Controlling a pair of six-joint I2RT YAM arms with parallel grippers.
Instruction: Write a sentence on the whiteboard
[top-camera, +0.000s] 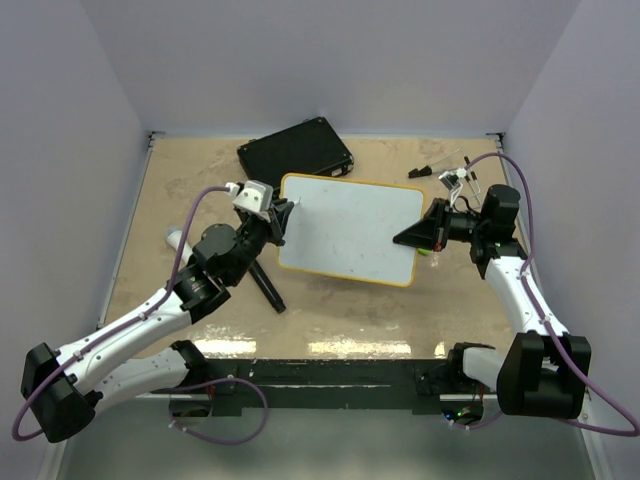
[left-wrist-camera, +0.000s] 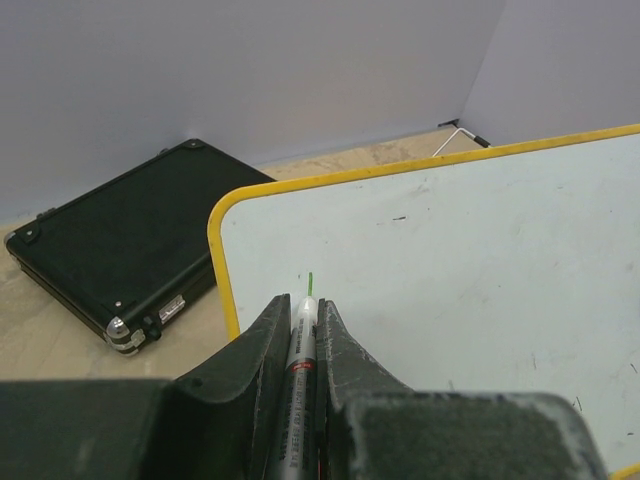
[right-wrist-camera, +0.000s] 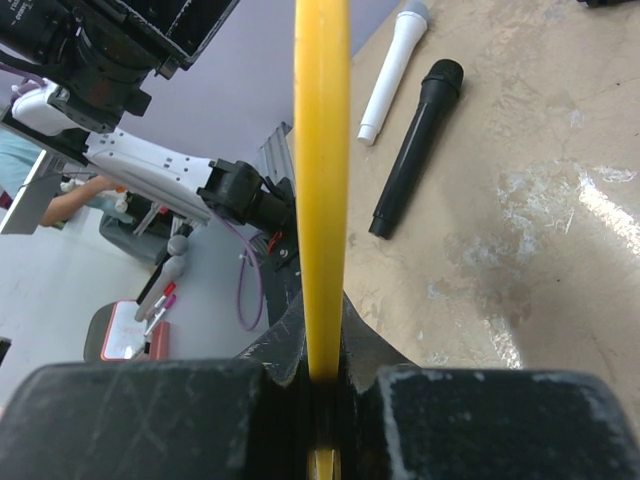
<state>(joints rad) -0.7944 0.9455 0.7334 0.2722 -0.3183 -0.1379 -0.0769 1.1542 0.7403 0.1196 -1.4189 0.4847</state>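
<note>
The whiteboard (top-camera: 350, 230), white with a yellow rim, is held tilted over the sandy table. My right gripper (top-camera: 410, 238) is shut on its right edge, and in the right wrist view the yellow rim (right-wrist-camera: 322, 180) runs straight out from between the shut fingers (right-wrist-camera: 285, 340). My left gripper (left-wrist-camera: 303, 302) is shut on a grey marker (left-wrist-camera: 299, 350), tip down on the board's face (left-wrist-camera: 450, 250) near its upper left corner. Of the sentence only one short green stroke (left-wrist-camera: 310, 282) shows, just ahead of the tip.
A black case (top-camera: 297, 148) lies behind the board, close to its left corner. A black cylinder (right-wrist-camera: 415, 150) and a white one (right-wrist-camera: 395, 70) lie on the table to the left of the board. Small dark and metal bits (top-camera: 440, 172) sit at the back right.
</note>
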